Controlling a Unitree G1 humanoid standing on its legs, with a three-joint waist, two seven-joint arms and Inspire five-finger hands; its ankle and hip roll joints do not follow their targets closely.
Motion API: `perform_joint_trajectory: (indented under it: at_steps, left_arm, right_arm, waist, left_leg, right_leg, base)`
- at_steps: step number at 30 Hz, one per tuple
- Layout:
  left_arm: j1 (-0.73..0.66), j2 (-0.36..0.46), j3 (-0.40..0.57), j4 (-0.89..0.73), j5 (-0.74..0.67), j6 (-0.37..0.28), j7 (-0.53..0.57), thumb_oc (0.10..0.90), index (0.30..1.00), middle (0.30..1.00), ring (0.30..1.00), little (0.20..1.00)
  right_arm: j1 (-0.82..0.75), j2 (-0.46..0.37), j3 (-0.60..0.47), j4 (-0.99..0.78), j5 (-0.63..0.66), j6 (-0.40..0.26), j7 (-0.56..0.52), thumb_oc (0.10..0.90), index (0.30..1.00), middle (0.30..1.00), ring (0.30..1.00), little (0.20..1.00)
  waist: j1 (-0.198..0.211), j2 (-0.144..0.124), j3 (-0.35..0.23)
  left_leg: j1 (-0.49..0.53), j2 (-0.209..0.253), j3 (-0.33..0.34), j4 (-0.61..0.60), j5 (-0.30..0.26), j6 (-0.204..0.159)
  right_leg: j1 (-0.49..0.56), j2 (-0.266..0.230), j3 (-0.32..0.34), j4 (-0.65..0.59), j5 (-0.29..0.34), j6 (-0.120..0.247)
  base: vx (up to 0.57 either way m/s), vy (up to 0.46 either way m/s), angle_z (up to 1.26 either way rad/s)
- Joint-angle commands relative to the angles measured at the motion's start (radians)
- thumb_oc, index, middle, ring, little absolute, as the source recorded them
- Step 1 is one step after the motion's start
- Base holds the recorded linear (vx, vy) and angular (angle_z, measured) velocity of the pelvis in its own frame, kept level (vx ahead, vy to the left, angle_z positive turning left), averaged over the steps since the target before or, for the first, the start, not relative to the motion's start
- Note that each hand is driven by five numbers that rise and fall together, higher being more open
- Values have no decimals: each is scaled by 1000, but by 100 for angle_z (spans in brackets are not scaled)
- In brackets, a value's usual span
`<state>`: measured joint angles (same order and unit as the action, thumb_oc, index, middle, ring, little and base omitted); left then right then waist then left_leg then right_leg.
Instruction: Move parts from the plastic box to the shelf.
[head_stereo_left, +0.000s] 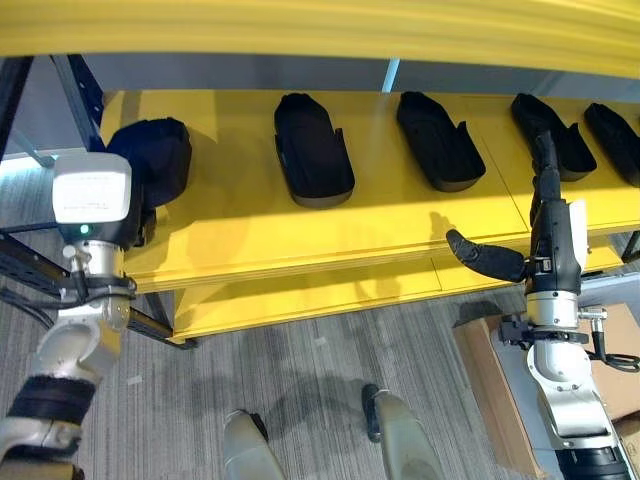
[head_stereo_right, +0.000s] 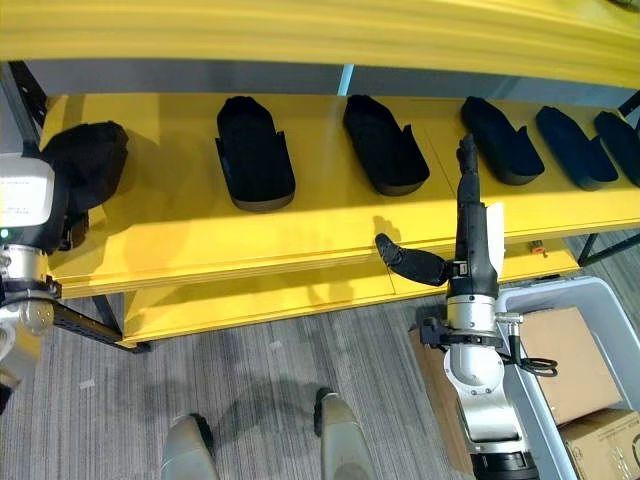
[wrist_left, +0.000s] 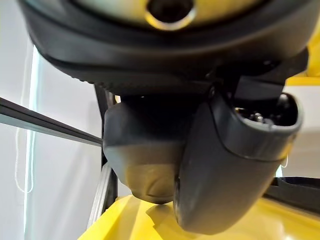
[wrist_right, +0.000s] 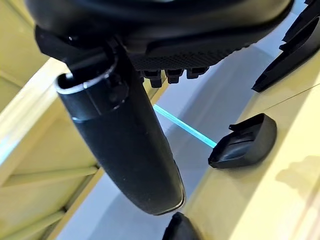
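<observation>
Several black shoe-shaped parts lie in a row on the yellow shelf (head_stereo_left: 240, 235), among them one (head_stereo_left: 312, 150) left of centre and one (head_stereo_left: 438, 140) at centre. At the shelf's far left end my left hand (wrist_left: 235, 165) is shut on another black part (head_stereo_left: 150, 155), its thumb across the part (wrist_left: 142, 155), which hangs just above the shelf board. My right hand (head_stereo_right: 475, 240) reaches over the shelf's front edge, open and holding nothing, with fingers straight toward a part (head_stereo_right: 500, 140) and the thumb (wrist_right: 125, 145) standing out sideways.
A grey plastic box (head_stereo_right: 560, 290) stands on the floor at the lower right, with cardboard boxes (head_stereo_right: 560, 360) in it. A second yellow board (head_stereo_left: 300, 300) sits below the shelf's front edge. Dark frame posts (head_stereo_left: 80, 90) stand at the shelf's left end.
</observation>
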<state>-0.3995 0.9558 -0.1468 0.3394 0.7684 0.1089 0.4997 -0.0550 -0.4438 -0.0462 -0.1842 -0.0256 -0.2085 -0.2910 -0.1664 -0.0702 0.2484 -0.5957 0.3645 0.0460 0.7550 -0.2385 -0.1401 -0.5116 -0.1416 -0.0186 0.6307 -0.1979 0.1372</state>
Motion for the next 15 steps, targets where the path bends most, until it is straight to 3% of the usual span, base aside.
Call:
perform_joint_trajectory:
  at_steps: [1, 4, 7, 15]
  left_arm:
    - [-231, 92, -61, 0, 80, 3, 53, 400, 300, 300, 300, 300]
    - [-298, 108, -134, 48, 89, -6, 38, 400, 300, 300, 300, 300]
    - [-419, 111, -268, 158, 95, -17, 20, 400, 300, 300, 300, 300]
    - [-558, 75, -415, 290, 86, -28, 10, 400, 300, 300, 300, 300]
  right_arm:
    - [-79, -79, -52, -75, 37, -95, -29, 900, 1000, 1000, 1000, 1000]
    - [-80, -77, -53, -71, 42, -101, -27, 900, 1000, 1000, 1000, 1000]
    - [-72, -79, -46, -76, 55, -117, -19, 900, 1000, 1000, 1000, 1000]
    - [-42, -80, -38, -94, 63, -148, -13, 900, 1000, 1000, 1000, 1000]
  waist:
    - [-33, 35, -60]
    - [-34, 33, -60]
    - [-44, 32, -60]
    - [-57, 28, -57]
  left_leg:
    - [47, 56, -23, -37, -8, 10]
    - [35, 57, -26, -30, -10, 10]
    - [14, 56, -30, -23, -10, 12]
    - [-17, 53, -37, -16, -5, 11]
  right_leg:
    - [76, -54, 9, -48, -26, 0]
    - [68, -53, 10, -48, -23, 2]
    - [47, -51, 10, -46, -19, 6]
    - [23, -51, 10, -52, -9, 8]
  base:
    - [65, 23, -1]
    - [0, 0, 0]
    - [0, 0, 0]
    - [-3, 3, -1]
